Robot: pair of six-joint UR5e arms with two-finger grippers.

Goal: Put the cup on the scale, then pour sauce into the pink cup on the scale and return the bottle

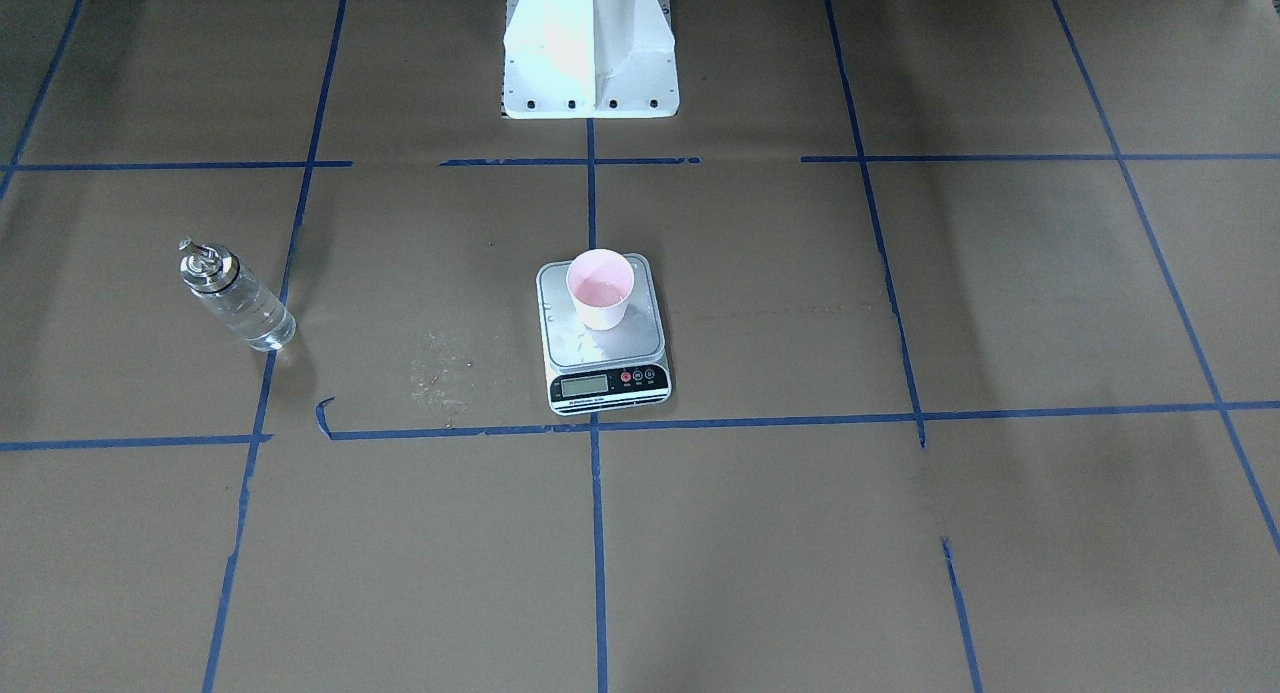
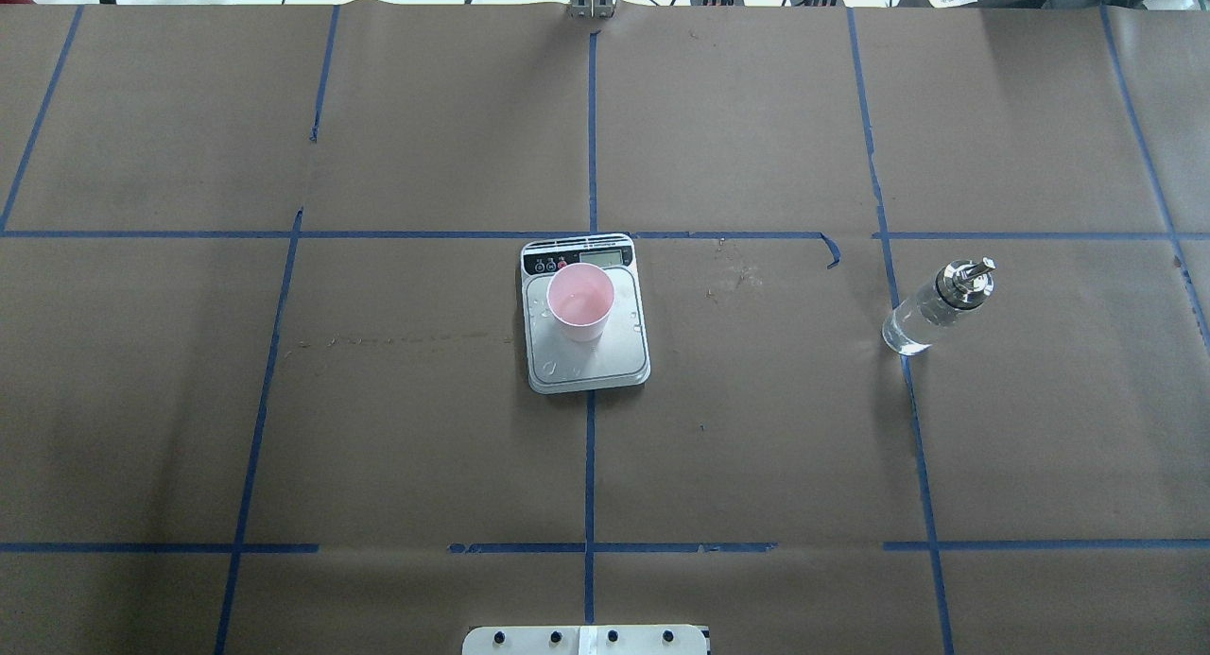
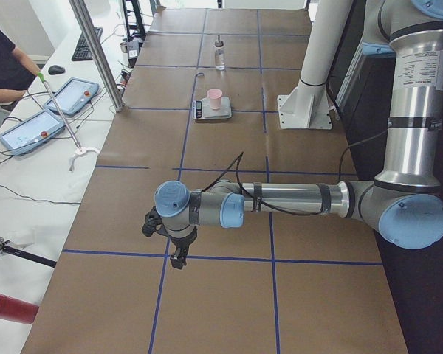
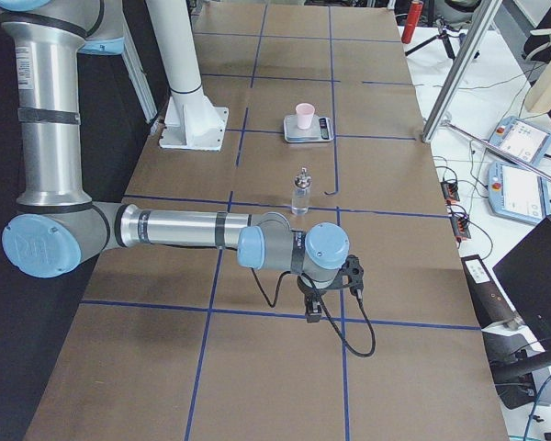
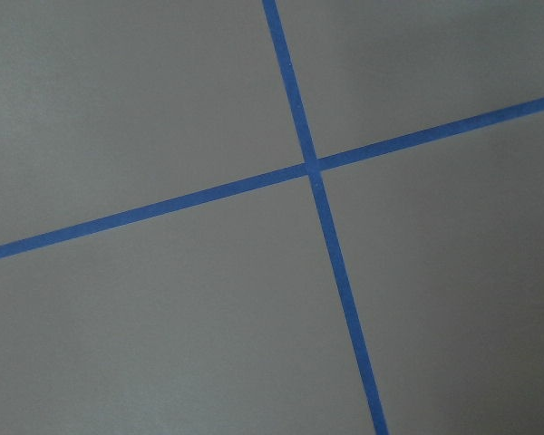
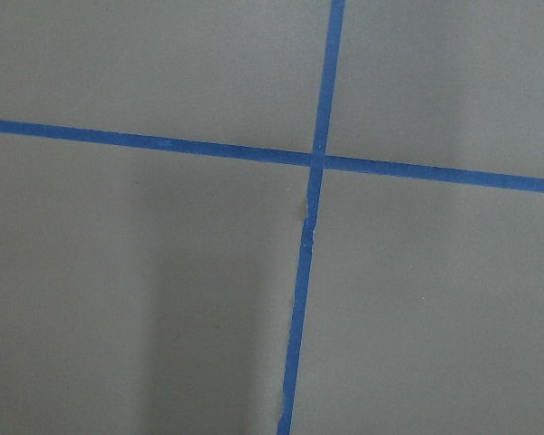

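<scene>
**Exterior front-facing.** The scale [image 1: 632, 339] sits at mid-desk with its display edge away from the robot base [image 1: 590, 63]. The cup [image 1: 600, 289] stands upright on the platform, inside all four platform edges. Droplets [image 1: 572, 335] lie on the platform beside the cup. The bottle [image 1: 238, 299] stands upright on a blue tape line [image 1: 270, 363], well apart from the scale, on the robot's right side. Bare desk [image 1: 900, 533] lies between them.

**Overhead exterior.** The layout is the same. The bottle spout points away from the scale. No arm enters this view.

**Exterior left.** The left gripper [image 3: 179, 257] hangs over a tape crossing at the near desk end, well apart from the scale. It touches nothing. The width of its jaws cannot be told from here.

**Exterior right.** The right gripper [image 4: 313, 312] hangs over the desk near the bottle, but apart from it. It holds nothing. Its jaw width cannot be told.

**Wrist views.** Each shows only desk paper and a tape crossing.
</scene>
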